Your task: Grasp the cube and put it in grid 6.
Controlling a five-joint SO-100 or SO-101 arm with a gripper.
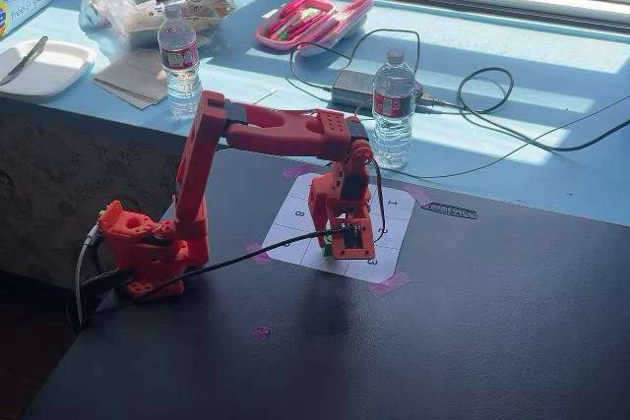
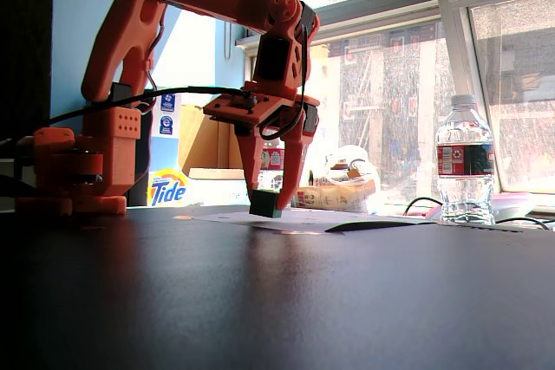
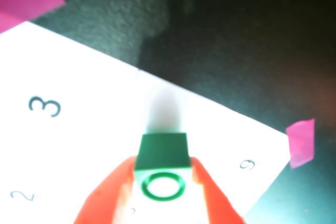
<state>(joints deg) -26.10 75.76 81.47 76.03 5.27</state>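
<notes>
Wrist view shows the cube [image 3: 161, 166], green with a dark ring on its top face, pinched between the 2 orange fingers [image 3: 107, 195] of the gripper [image 3: 163, 182], which press against its left and right sides. Beneath it lies the white numbered sheet [image 3: 79, 77], with a printed 3 [image 3: 44, 106] to the left, part of a 2 [image 3: 22, 196] at lower left and a small digit that reads as 6 or 9 [image 3: 247, 164] to the right; I cannot tell which. Pink tape [image 3: 301, 141] holds the sheet's corner to the dark table [image 3: 252, 35]. In a fixed view from table level, the gripper [image 2: 270, 201] holds the cube [image 2: 265, 204] just above the sheet, its underside barely clear of or touching the paper. From the higher fixed view, the orange arm [image 1: 266, 130] reaches over the sheet [image 1: 295, 213], and 2 water bottles [image 1: 393, 108] stand behind it.
</notes>
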